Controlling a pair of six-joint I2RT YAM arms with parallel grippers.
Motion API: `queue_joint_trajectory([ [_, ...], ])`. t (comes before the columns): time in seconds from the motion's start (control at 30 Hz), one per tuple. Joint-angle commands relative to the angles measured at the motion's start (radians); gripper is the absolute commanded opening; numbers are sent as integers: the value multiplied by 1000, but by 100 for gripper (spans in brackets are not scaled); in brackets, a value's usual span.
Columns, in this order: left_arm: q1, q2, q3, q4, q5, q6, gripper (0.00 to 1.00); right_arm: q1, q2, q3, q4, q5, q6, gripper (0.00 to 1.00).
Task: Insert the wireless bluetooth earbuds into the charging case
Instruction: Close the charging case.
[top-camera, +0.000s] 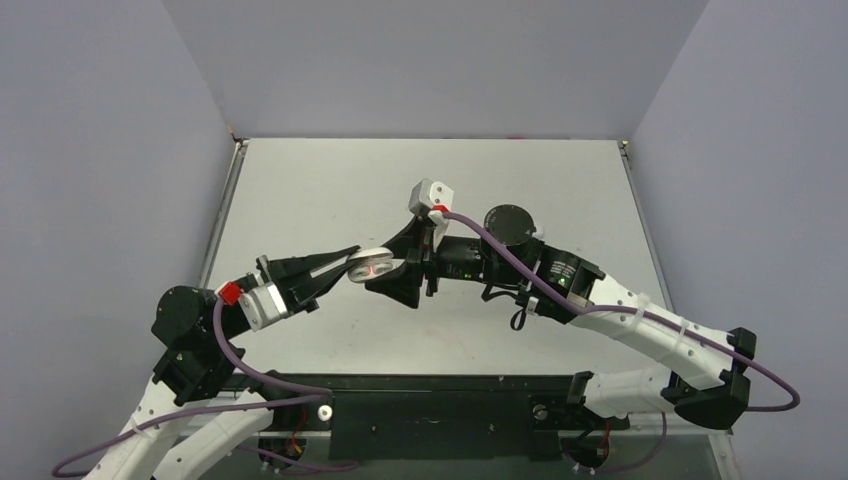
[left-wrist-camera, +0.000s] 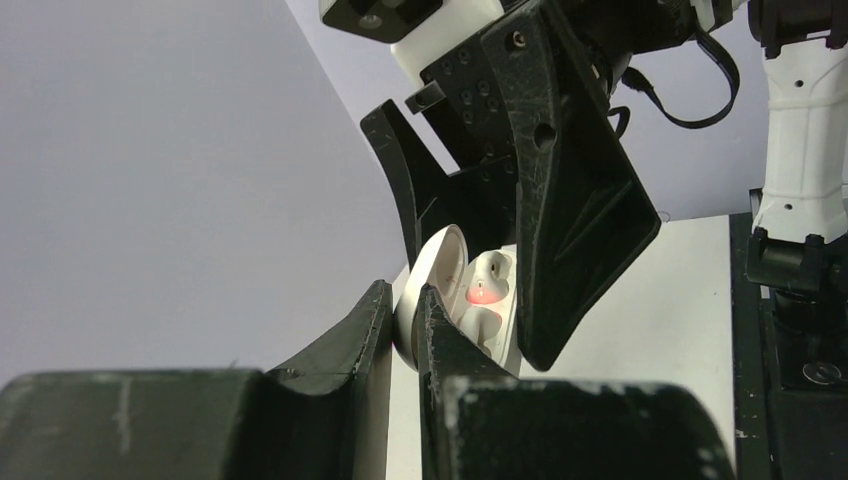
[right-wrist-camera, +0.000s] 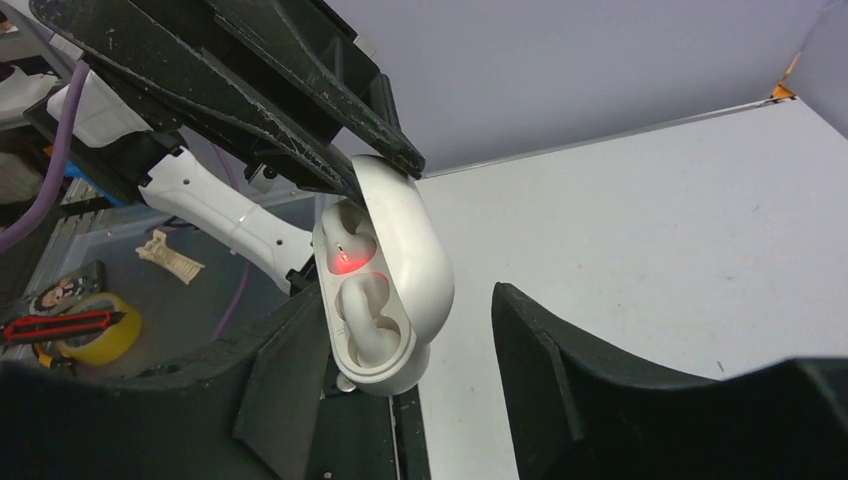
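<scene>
1. Top external view: my left gripper (top-camera: 352, 262) is pressed together on the small glossy white pebble-shaped plastic charging case (top-camera: 372, 264). It holds the case in the air above the pale grey table (top-camera: 320, 190), lid hinged open.
2. Right wrist view: my right gripper (right-wrist-camera: 400, 300) stands spread with a finger on each side of the case. One finger is clearly apart and the other just beside it; I cannot tell if that one touches.
3. Small white rounded plastic earbuds (right-wrist-camera: 372, 335) appear to sit in the sockets, and a red light (right-wrist-camera: 343, 262) glows by the upper one. I cannot tell whether they are fully seated.
4. Step, my judgement: late, either a seating check or lid closing.
5. The next move calls for a firm left pinch and a gentle right press. A sideways push could twist the case loose.
6. Pose: both forearms reach inward and high, meeting fingertip to fingertip over mid-table.
</scene>
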Motion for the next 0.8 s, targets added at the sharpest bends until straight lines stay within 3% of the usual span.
queue_joint_trajectory([
  [0.0, -5, 9, 15, 80, 4, -38, 0, -1, 11, 32, 71, -36, 7, 56],
  [0.23, -4, 16, 17, 95, 5, -65, 0, 0, -5, 0, 126, -55, 10, 53],
  [0.4, -4, 15, 17, 85, 7, -64, 0, -1, -6, 1, 129, -58, 14, 18],
  [0.53, -4, 9, 17, 61, 8, -46, 0, -1, -12, -4, 130, -48, 24, 0],
  [0.77, -5, 4, 22, 33, 26, -34, 0, -6, -21, -24, 152, -52, 38, 0],
])
